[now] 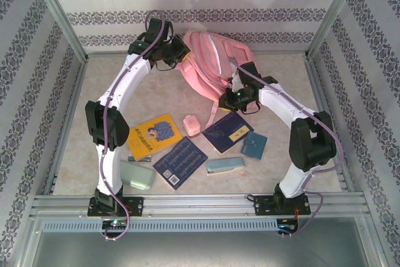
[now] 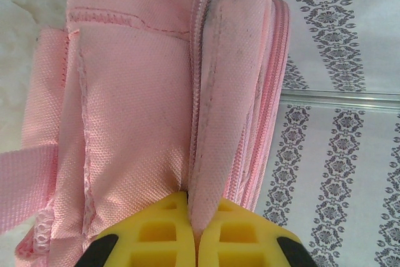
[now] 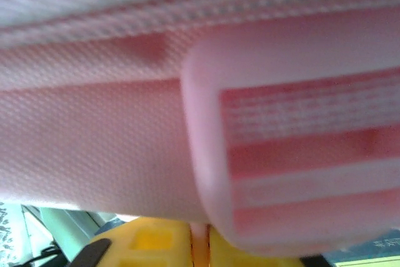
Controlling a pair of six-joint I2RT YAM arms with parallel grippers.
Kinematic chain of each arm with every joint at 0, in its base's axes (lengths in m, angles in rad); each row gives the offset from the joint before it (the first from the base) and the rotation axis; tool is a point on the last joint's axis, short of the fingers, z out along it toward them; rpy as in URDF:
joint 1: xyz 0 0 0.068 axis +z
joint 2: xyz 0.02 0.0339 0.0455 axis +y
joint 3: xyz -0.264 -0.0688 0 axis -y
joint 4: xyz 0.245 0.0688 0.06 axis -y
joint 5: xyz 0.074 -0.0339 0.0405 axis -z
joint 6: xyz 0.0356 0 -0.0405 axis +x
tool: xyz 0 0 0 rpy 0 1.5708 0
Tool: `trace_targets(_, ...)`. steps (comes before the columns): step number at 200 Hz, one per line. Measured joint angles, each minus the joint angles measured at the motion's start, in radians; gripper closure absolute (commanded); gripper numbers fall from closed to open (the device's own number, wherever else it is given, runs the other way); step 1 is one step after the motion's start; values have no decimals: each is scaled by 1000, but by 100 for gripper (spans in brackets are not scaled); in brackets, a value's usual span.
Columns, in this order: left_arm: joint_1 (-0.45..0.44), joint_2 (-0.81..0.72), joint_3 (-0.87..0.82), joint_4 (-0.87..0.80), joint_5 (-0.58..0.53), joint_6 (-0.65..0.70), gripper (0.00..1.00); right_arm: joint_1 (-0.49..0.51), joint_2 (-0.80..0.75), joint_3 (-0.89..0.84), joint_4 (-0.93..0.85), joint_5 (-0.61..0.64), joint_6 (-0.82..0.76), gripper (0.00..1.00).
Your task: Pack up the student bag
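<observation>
Right between the pads of the left end effector (image 2: 200,209) sits a fold of the student bag (image 2: 137,123); it's clamped tight on that pink flap, with the zip (image 2: 199,79) running straight away from the fingertips.

From the top view the bag (image 1: 212,54) lies on the worktop (image 1: 169,98) between the two arms; the left end effector (image 1: 177,60) is at one edge and the right end effector (image 1: 236,80) is at the opposite edge.

The right end effector (image 3: 199,232) is closed narrow too, pressed up under the pink fabric (image 3: 94,136), with a pink plastic buckle (image 3: 300,154) just beyond its fingertips. It's blurry, so I can't tell if any cloth is actually pinched.

Back toward the bases: a yellow book (image 1: 150,136), two dark blue books (image 1: 180,161) (image 1: 228,131), a teal notebook (image 1: 254,145), a small pink box (image 1: 191,125), a pale green case (image 1: 137,176) and a light blue case (image 1: 225,166).
</observation>
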Motion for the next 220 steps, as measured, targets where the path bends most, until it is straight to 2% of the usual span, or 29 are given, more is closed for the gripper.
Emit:
trace_targets(54, -3, -16, -46, 2, -6, 3, 100, 18, 0, 57, -23, -2, 2, 100)
trace_targets(90, -10, -34, -77, 16, -11, 3, 100, 62, 27, 219, -47, -27, 33, 100)
trace_targets(129, -21, -56, -118, 57, -41, 2, 100, 105, 132, 416, -101, -53, 101, 100)
trace_targets(176, -43, -156, -277, 130, -165, -18, 100, 127, 248, 599, -213, -76, 150, 100)
trace_targets(220, -90, -439, -588, 227, -399, -106, 100, 151, 290, 750, -265, -134, 135, 100)
